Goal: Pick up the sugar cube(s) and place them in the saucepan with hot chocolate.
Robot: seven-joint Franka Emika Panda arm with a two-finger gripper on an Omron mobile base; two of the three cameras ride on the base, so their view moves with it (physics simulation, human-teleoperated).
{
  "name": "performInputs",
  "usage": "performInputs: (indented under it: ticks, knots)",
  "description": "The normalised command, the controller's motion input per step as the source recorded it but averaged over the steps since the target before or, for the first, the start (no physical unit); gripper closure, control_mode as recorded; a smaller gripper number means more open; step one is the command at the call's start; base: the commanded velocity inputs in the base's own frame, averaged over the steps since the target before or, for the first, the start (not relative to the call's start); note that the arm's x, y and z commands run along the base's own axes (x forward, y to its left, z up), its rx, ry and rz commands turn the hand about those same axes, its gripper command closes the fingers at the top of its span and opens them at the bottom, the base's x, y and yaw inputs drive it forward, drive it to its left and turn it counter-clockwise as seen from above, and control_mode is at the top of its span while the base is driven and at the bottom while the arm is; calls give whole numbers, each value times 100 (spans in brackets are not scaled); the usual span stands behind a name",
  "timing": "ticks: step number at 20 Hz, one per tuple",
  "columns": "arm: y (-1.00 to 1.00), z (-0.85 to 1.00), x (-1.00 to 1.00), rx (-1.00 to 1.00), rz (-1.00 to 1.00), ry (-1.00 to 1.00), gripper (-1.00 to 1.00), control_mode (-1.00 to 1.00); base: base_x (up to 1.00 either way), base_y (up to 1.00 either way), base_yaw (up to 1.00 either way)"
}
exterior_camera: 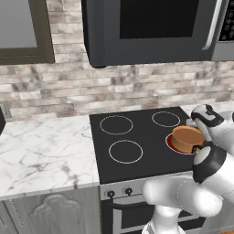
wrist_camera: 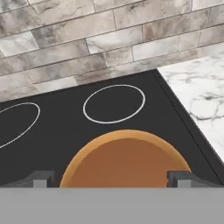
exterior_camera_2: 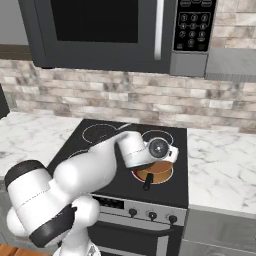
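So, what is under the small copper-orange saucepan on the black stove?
A red glowing burner ring shows around the base of the copper-orange saucepan; the pot covers the rest of the ring.

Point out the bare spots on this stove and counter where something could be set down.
Free: the three unoccupied burner rings on the cooktop, the marble counter left and the marble counter right of it. Crowded: the front right burner, where the saucepan sits under the open gripper.
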Motion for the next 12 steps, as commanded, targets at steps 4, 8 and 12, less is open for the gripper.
performInputs:
  ticks: [4, 8, 12]
  knots:
    - [38, 40, -39, 1, 0, -22, -100, -100, 0, 0, 0]
    - [34, 50, -41, 3, 3, -12, -100, -100, 0, 0, 0]
    - [12, 58, -42, 7, 7, -5, -100, -100, 0, 0, 0]
